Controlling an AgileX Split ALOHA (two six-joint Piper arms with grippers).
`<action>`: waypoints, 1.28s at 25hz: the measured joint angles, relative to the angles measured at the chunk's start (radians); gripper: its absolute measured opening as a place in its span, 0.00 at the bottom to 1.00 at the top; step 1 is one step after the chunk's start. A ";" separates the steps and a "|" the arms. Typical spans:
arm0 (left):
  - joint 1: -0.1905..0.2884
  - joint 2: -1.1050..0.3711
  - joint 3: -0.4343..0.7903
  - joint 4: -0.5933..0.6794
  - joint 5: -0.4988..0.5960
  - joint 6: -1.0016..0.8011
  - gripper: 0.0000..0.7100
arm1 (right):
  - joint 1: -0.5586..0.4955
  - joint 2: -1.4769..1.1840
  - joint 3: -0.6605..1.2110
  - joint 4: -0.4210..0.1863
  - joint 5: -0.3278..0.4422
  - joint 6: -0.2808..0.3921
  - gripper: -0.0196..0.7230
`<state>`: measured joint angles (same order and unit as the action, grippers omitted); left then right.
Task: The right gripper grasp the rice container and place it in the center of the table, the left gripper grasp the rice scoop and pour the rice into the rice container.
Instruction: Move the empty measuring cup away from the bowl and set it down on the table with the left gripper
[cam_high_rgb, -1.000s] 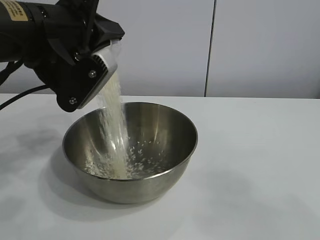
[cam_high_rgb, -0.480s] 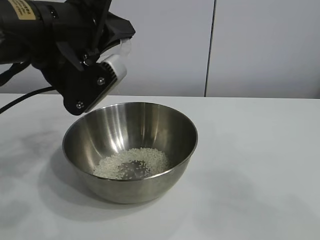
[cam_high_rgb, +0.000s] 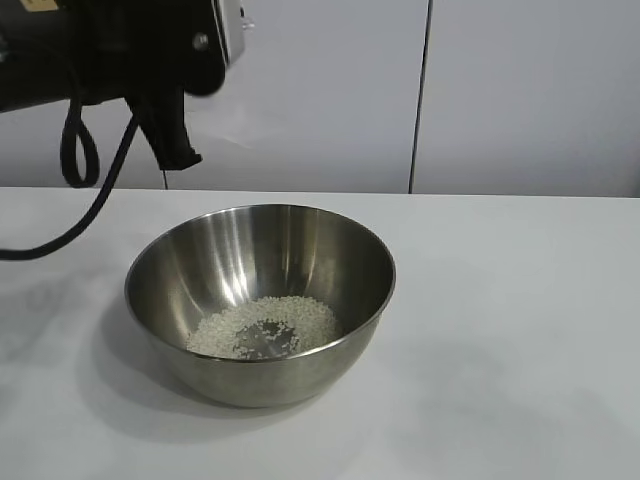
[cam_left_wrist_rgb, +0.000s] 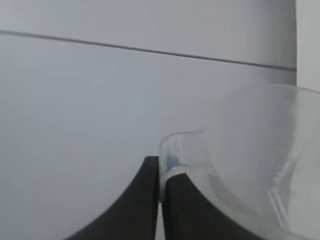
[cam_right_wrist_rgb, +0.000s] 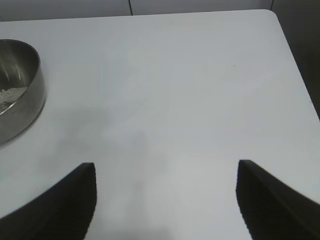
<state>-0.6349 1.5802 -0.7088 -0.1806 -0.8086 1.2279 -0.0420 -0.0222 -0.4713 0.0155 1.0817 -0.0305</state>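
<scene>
The rice container (cam_high_rgb: 262, 300), a shiny steel bowl, stands on the white table (cam_high_rgb: 520, 330) a little left of the middle. A flat heap of rice (cam_high_rgb: 266, 327) lies in its bottom. My left arm (cam_high_rgb: 120, 50) is high above the bowl's far left rim. In the left wrist view my left gripper (cam_left_wrist_rgb: 160, 164) is shut on the lip of the rice scoop (cam_left_wrist_rgb: 250, 165), a clear plastic cup that looks empty. My right gripper (cam_right_wrist_rgb: 165, 169) hovers open over bare table, with the bowl (cam_right_wrist_rgb: 20, 95) off to one side and nothing between its fingers.
A black cable (cam_high_rgb: 85, 190) hangs from the left arm down to the table's left. A grey panelled wall (cam_high_rgb: 500, 90) runs behind the table. The right wrist view shows the table's rounded corner and side edge (cam_right_wrist_rgb: 300, 80), with dark floor beyond.
The stream of rice from the scoop has stopped and the grains now lie in the bowl. The left arm has risen and swung back up, away from the bowl's rim.
</scene>
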 joint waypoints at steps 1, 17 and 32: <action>0.017 -0.002 0.000 -0.004 -0.002 -0.119 0.01 | 0.000 0.000 0.000 0.000 0.000 0.000 0.75; 0.519 -0.033 0.018 0.666 0.130 -1.559 0.01 | 0.000 0.000 0.000 0.000 0.000 0.000 0.75; 0.764 0.295 0.202 0.749 -0.236 -1.441 0.01 | 0.000 0.000 0.000 0.000 0.000 0.000 0.75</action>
<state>0.1287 1.8750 -0.5065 0.5687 -1.0446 -0.2130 -0.0420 -0.0222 -0.4713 0.0155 1.0817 -0.0305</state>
